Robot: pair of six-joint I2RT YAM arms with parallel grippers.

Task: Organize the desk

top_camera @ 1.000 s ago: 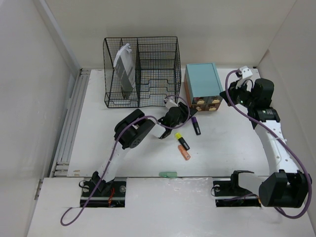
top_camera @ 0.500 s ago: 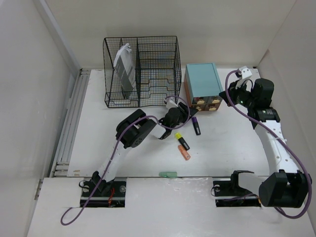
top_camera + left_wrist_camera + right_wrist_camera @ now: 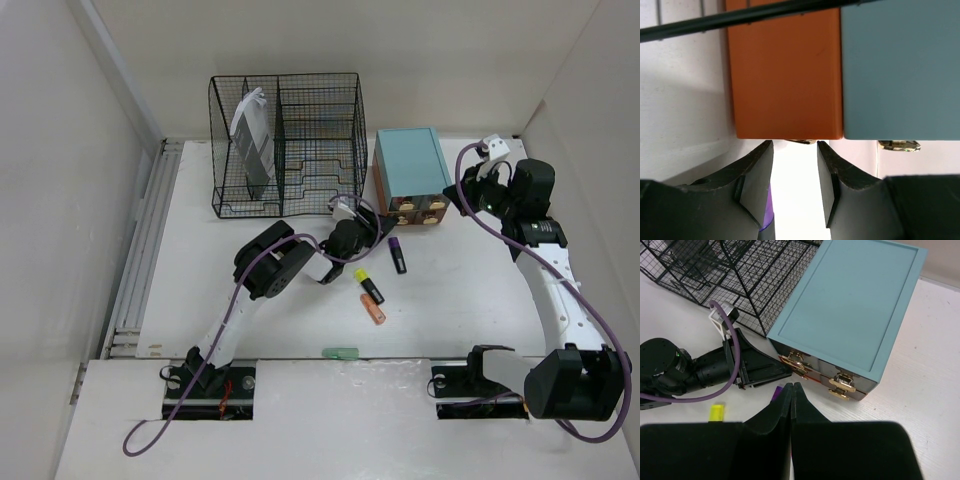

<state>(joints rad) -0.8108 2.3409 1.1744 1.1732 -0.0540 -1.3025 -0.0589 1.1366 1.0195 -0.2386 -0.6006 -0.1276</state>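
Observation:
The desk (image 3: 460,290) is a white tabletop. A teal-topped drawer box (image 3: 410,172) with orange sides and brass handles stands at the back. My left gripper (image 3: 372,222) lies low at the box's front left corner. It is open, its tips (image 3: 795,145) on either side of a brass handle (image 3: 801,141), with nothing between the pads. My right gripper (image 3: 463,192) hangs by the box's right side. It is shut and empty (image 3: 791,385). It looks down on the box (image 3: 850,315) and on the left gripper (image 3: 782,371).
A black wire rack (image 3: 287,145) with a grey pouch stands back left. A purple-capped marker (image 3: 397,255), a yellow-capped marker (image 3: 368,285) and an orange marker (image 3: 373,312) lie mid-desk. A green item (image 3: 340,352) lies on the near edge. White walls close in both sides.
The left wrist has edged slightly left by the box corner. The right arm and the markers have stayed put.

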